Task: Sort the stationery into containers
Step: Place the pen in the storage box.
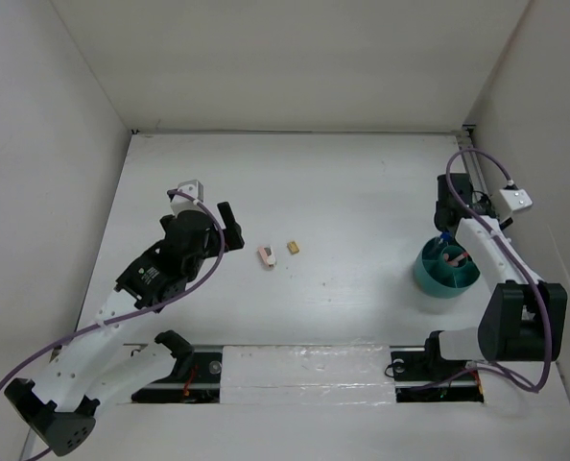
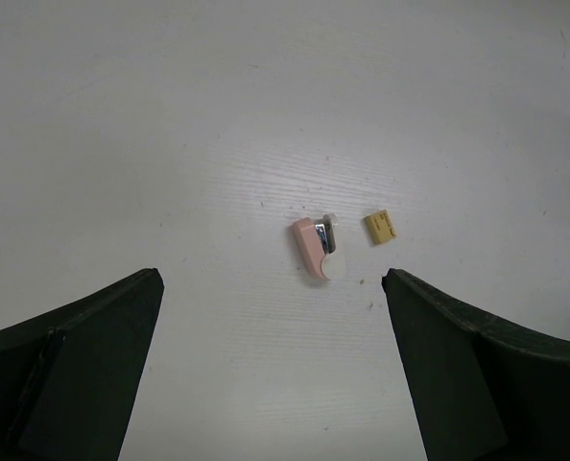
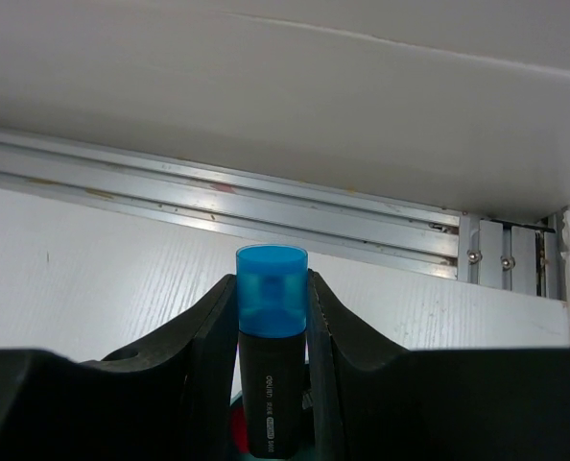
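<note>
Currently we note right gripper (image 3: 272, 283) clamped on blue-capped black highlighter (image 3: 271, 327), upright over teal cup (image 1: 437, 288). Left gripper (image 2: 271, 288) jaws wide apart, empty, above pink stapler (image 2: 310, 248) and tan eraser (image 2: 382, 228), near each other on table (image 1: 362, 192).

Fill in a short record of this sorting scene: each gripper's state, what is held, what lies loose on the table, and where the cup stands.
left gripper: open, empty, pointed toward the loose items
right gripper: shut on the blue-black highlighter, cap up, just above the teal cup
loose on table: pinkish stapler and tan eraser block, side by side, not touching
teal cup: right side of the table, something pinkish inside
</note>
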Action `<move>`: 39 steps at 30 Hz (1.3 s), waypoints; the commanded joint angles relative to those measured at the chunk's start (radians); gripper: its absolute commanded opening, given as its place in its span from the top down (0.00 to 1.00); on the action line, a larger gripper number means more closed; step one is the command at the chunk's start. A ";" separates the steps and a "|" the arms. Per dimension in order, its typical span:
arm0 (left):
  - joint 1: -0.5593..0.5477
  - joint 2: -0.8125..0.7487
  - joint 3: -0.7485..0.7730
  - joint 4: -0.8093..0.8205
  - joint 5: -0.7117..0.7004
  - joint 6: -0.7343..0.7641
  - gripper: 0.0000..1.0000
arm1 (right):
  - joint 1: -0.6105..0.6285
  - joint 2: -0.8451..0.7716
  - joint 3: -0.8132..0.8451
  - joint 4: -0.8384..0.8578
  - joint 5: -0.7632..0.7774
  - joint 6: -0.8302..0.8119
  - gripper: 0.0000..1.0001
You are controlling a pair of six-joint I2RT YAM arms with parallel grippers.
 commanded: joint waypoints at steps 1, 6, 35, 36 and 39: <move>0.005 -0.013 0.012 0.009 -0.019 0.004 0.00 | 0.013 0.002 0.002 -0.046 0.043 0.056 1.00; 0.005 -0.013 0.012 0.009 -0.019 0.004 0.00 | 0.051 0.039 0.025 -0.155 0.089 0.149 1.00; -0.004 -0.004 0.012 0.009 -0.019 0.004 0.00 | 0.165 0.179 0.100 -0.459 0.141 0.459 0.92; -0.004 -0.004 0.012 0.009 -0.019 0.004 0.00 | 0.165 0.179 0.100 -0.459 0.141 0.459 0.90; -0.004 -0.004 0.012 0.009 -0.019 0.004 0.00 | 0.165 0.179 0.100 -0.459 0.132 0.459 0.85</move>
